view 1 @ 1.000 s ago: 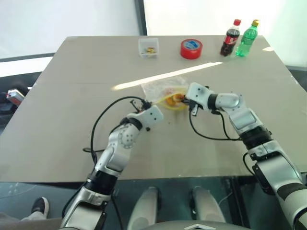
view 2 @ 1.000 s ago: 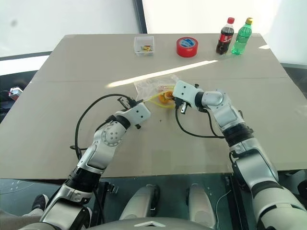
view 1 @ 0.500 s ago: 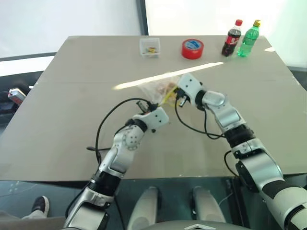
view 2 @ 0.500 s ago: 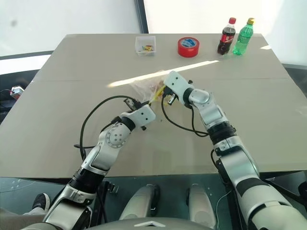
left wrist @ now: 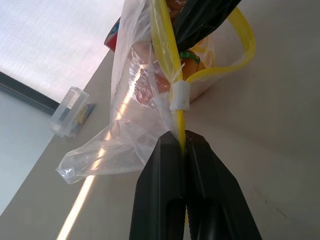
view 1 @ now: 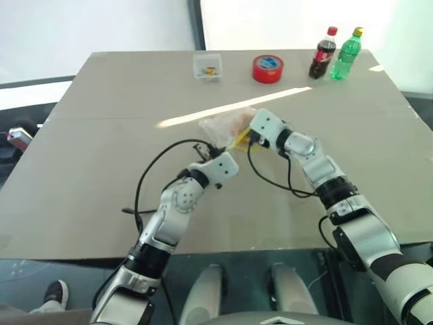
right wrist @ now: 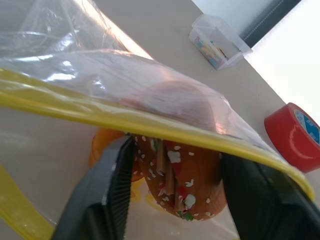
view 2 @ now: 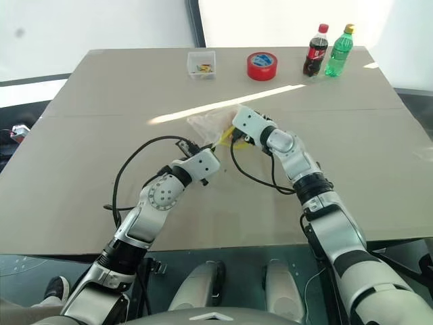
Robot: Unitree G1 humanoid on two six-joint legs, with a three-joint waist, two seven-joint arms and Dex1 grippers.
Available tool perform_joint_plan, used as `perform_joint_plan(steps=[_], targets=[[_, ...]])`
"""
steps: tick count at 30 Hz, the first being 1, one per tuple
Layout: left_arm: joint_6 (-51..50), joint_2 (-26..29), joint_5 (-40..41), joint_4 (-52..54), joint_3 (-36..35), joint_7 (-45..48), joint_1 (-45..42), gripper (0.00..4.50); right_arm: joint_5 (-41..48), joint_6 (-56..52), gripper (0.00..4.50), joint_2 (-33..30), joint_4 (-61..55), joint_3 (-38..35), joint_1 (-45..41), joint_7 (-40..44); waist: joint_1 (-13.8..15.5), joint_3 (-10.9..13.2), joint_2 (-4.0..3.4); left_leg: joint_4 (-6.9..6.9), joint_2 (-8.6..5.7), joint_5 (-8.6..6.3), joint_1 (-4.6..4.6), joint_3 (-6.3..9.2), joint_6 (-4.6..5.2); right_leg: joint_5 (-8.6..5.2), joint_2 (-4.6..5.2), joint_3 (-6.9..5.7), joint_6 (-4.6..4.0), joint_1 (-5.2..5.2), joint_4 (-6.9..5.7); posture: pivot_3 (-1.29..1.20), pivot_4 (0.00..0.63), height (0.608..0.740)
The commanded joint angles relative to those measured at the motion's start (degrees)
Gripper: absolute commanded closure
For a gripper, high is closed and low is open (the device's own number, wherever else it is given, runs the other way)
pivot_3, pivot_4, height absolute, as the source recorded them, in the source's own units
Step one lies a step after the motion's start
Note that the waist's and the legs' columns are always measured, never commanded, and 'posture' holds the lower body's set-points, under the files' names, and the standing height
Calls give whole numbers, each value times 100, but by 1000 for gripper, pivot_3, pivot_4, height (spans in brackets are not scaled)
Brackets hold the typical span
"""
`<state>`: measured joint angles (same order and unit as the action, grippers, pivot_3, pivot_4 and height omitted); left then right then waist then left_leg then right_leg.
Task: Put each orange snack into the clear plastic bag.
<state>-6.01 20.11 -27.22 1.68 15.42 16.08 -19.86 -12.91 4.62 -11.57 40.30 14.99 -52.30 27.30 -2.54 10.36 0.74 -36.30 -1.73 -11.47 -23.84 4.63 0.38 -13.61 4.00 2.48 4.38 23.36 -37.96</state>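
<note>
On the table point(view 1: 101, 176), the clear plastic bag point(left wrist: 131, 125) stands lifted near the middle, its yellow zip strip point(left wrist: 176, 131) pinched between the fully closed jaws of the left gripper point(left wrist: 184, 145). At the bag's mouth, the right gripper point(right wrist: 175, 170) has its jaws spread wide, an orange snack point(right wrist: 181, 175) lying between the two fingers just under the strip. Another orange snack point(right wrist: 175, 102) shows through the plastic inside.

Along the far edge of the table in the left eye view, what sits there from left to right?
Small clear box → red tape roll → cola bottle → green bottle.
</note>
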Motion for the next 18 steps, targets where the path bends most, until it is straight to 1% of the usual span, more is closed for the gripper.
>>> perform_joint_plan(steps=[1,6,11,14,16,18], targets=[[-38,-30,80,192,-169,-75,20,4500,327,-70,812,10,-527,-71,45,524,5,0,0,0,0,0,0,0,0,0,0,0,0,0,0,0,150,740],[-86,-55,88,169,-195,-86,33,4500,1185,-975,812,124,-1484,-494,367,1047,19,0,0,0,0,0,-1,2,0,0,1,-1,0,-1,1,0,150,740],[-90,-118,65,131,-169,-93,21,4500,1103,-835,812,37,-1673,-560,511,770,20,0,0,-1,-1,0,0,2,0,0,1,-1,0,-1,0,0,150,740],[-80,-126,67,114,-187,-88,16,4500,1231,-854,812,-142,-2009,-471,751,1150,26,0,0,0,-1,0,0,2,0,0,1,-2,0,-1,1,0,150,740],[-95,-123,78,105,-221,-93,21,4500,1373,-1041,812,-358,-2296,-456,898,1544,28,0,0,0,-1,0,-2,0,0,0,2,-1,0,-1,2,0,150,740],[-111,-126,84,107,-231,-91,29,4500,1499,-1153,812,-688,-2579,-379,1065,2110,30,0,0,-1,-2,0,-2,-1,0,0,2,-1,1,-2,3,0,150,740]])
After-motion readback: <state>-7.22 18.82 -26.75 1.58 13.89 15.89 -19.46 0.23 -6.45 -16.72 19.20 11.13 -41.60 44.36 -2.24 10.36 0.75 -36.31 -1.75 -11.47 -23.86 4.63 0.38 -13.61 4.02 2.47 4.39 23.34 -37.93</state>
